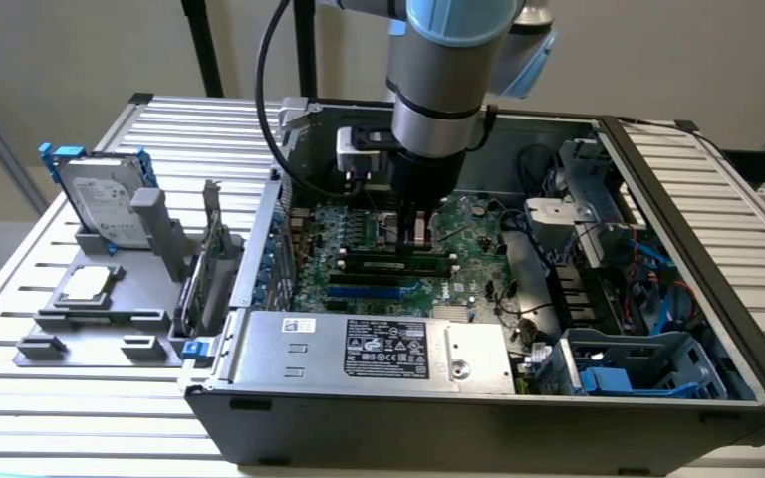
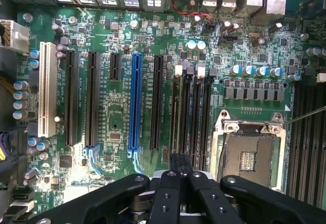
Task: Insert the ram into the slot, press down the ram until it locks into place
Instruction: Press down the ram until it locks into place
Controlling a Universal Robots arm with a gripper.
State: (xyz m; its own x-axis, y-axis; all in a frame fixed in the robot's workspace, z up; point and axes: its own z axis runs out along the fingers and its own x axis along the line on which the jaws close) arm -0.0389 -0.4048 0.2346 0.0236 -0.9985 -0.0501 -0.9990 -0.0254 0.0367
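Gripper (image 2: 178, 165) fingers pressed together, tips down on the ram (image 1: 392, 262), which stands upright in the slot (image 2: 178, 113) among the parallel black memory sockets on the motherboard (image 2: 117, 35). Exterior view: arm comes in from 12 o'clock into the open PC case (image 1: 489, 408); ram sits just toward 6 o'clock of the gripper. Blue slot (image 2: 135, 102) at 9 o'clock of the ram slots in wrist view, CPU socket (image 2: 250, 155) at 3 o'clock. Hard drive (image 1: 101, 204) stands on a grey tray outside the case at 9 o'clock.
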